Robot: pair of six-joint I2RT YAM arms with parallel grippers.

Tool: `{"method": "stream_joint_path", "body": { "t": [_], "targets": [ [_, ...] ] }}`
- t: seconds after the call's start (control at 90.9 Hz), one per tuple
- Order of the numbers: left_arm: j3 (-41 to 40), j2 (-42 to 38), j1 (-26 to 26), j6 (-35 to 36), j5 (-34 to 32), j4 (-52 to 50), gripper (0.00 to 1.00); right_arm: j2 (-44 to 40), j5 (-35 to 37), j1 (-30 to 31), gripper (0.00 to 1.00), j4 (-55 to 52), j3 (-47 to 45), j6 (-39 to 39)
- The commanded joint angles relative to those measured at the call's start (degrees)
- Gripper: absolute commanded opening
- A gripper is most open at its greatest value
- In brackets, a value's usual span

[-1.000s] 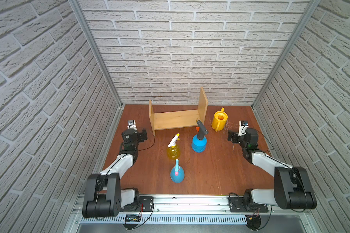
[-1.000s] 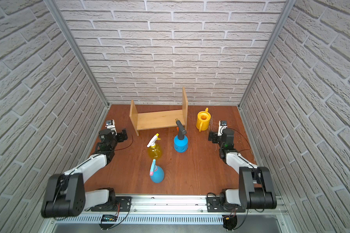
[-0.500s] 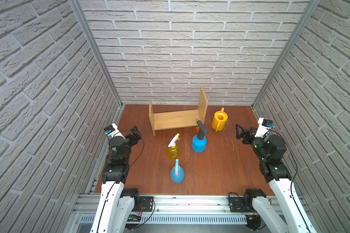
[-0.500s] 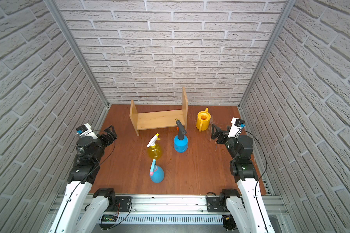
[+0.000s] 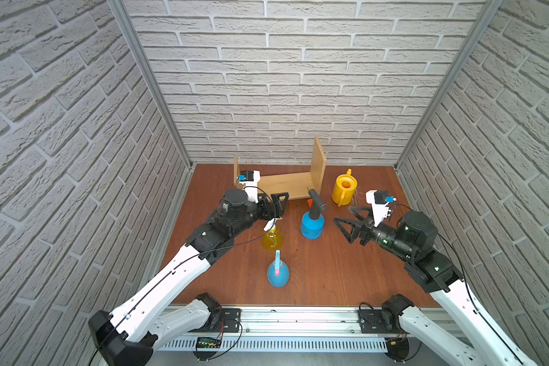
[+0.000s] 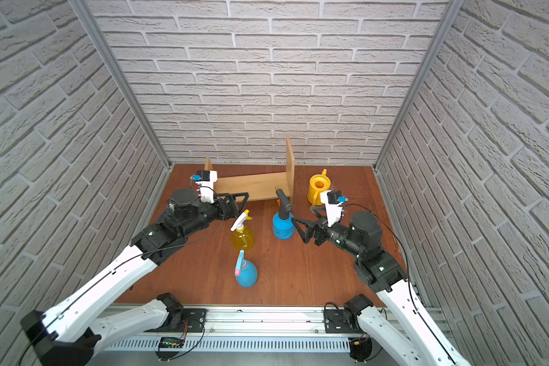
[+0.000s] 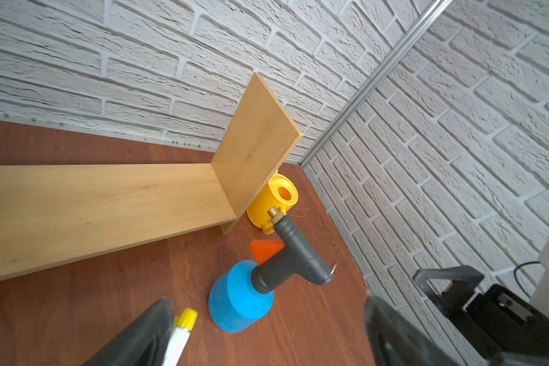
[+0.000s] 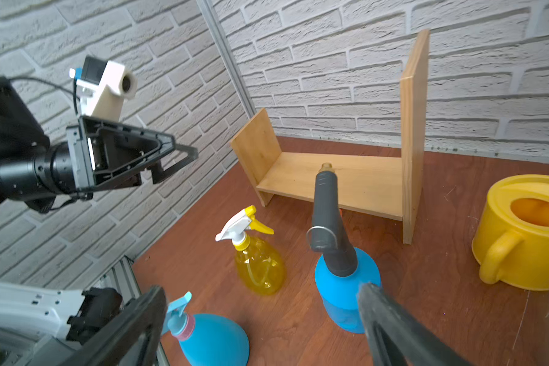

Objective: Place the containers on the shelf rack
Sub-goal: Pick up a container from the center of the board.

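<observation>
The light-wood shelf rack (image 5: 286,183) stands empty at the back. Beside its tall panel sits the yellow watering can (image 5: 344,190). In front stand the blue pump sprayer (image 5: 312,223), the yellow trigger bottle (image 5: 271,239) and, nearest, the blue-pink teardrop bottle (image 5: 278,275). My left gripper (image 5: 281,207) hangs open above the trigger bottle's white head (image 7: 181,332), which shows beside one of its fingers (image 7: 140,339). My right gripper (image 6: 301,213) is open just right of the pump sprayer (image 8: 346,285), holding nothing. All containers stand upright on the table.
Brick-pattern walls close in the left, back and right sides of the brown table (image 5: 346,279). A metal rail (image 5: 298,317) carrying both arm bases runs along the front edge. The watering can (image 6: 319,188) stands close to the right gripper's wrist camera.
Both arms have lifted out of their folded pose near the side walls and reached inward over the table, towards the trigger bottle and the pump sprayer. The containers and rack stayed put.
</observation>
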Motion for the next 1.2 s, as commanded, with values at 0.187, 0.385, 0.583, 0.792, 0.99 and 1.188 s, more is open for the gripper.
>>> {"method": "stream_joint_path", "body": {
  "t": [0.187,0.385,0.583,0.792,0.99,1.188],
  "targets": [
    [1.9,4.5,-0.3,-2.8,-4.4,4.2,0.98,11.3,14.3,6.8,0.99,-1.1,2.1,-5.0],
    [1.2,3.5,-0.2,-2.7,-5.3,4.1,0.98,20.3,29.4,9.5,0.93,2.0,5.7,-1.5],
    [0.9,2.2,0.1,-1.3,-6.0,2.6,0.98,27.4,27.0,9.5,0.73,5.8,8.8,-2.7],
    [1.1,0.9,0.5,1.3,-5.9,1.3,0.98,30.6,24.3,9.5,0.43,6.3,10.6,-2.5],
    [2.2,-0.3,0.6,5.4,-5.4,-0.2,0.98,29.9,24.8,9.5,0.23,5.2,10.6,-5.9],
    [3.4,-0.8,0.6,14.7,2.3,-0.3,0.98,27.3,22.1,9.4,0.12,0.3,12.9,-13.6]
  ]
}}
